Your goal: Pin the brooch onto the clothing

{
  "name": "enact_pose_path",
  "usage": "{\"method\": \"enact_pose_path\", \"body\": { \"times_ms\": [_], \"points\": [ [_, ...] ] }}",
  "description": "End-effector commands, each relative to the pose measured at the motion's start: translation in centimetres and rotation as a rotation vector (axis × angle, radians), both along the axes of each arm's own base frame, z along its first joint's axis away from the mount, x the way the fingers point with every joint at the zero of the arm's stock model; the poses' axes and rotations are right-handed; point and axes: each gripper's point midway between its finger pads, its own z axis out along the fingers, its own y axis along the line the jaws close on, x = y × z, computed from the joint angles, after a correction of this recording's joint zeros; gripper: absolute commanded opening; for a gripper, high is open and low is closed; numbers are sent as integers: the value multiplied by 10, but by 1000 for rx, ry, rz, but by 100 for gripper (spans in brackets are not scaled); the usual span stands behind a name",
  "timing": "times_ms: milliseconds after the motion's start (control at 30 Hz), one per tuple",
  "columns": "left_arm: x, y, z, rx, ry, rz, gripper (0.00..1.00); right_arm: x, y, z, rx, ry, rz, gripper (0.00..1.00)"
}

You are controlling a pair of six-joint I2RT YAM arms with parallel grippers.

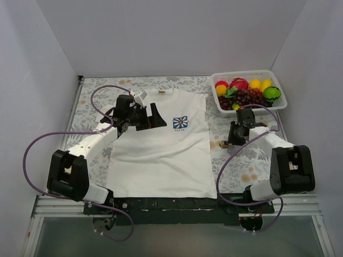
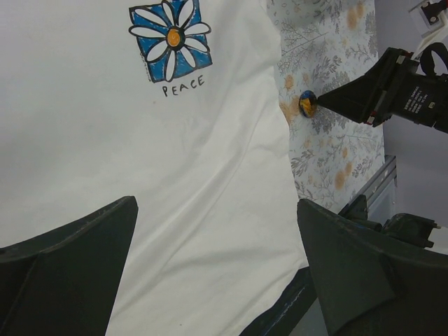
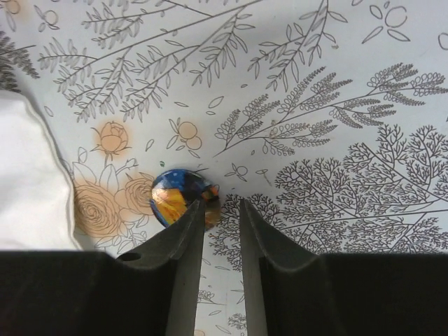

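The clothing is a white T-shirt [image 1: 161, 155] lying flat on the flowered cloth, with a printed blue daisy square [image 1: 180, 123] and the word PEACE on its chest [image 2: 169, 40]. The brooch [image 3: 175, 196] is a small round blue-and-orange button lying on the cloth right of the shirt [image 1: 223, 144], also seen in the left wrist view [image 2: 307, 103]. My right gripper [image 3: 222, 203] is low over the cloth, its jaws a narrow gap apart and empty, its left fingertip overlapping the brooch's right edge. My left gripper [image 2: 215, 203] is wide open and empty above the shirt's upper left [image 1: 156, 116].
A white basket [image 1: 249, 73] of toy fruit stands at the back right, just behind the right arm. The shirt's edge [image 3: 28, 175] lies left of the brooch. The table's dark front edge [image 2: 329, 287] runs below the shirt's hem.
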Motion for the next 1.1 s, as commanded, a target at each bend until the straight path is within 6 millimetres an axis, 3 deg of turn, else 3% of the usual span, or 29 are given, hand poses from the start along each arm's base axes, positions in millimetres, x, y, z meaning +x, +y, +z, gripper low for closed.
{"method": "enact_pose_path", "body": {
  "times_ms": [0,233,333,367,533,700,800,833,1033,1067],
  "points": [
    [7,-1,12,-6,-30,0,98,18,14,34,27,-84,37,33],
    [8,-2,9,-2,-25,-2,98,24,20,41,6,-103,62,35],
    [7,-14,4,1,1,-39,98,25,18,38,-11,-99,60,38],
    [6,-23,10,-9,-5,-61,98,26,18,39,-11,-105,63,40],
    [7,-64,-1,-20,48,-150,97,33,25,39,24,-118,82,52],
    [5,-122,-7,-54,76,-260,92,35,31,35,99,-125,82,64],
    [0,-156,-2,-84,62,-319,89,39,32,34,165,-142,74,65],
    [1,-167,-10,-91,68,-330,88,40,33,34,183,-146,78,65],
    [-6,-224,-16,-141,81,-388,79,38,20,28,203,-129,37,58],
    [-4,-230,-27,-129,89,-376,78,35,19,25,206,-125,36,57]
  ]
}}
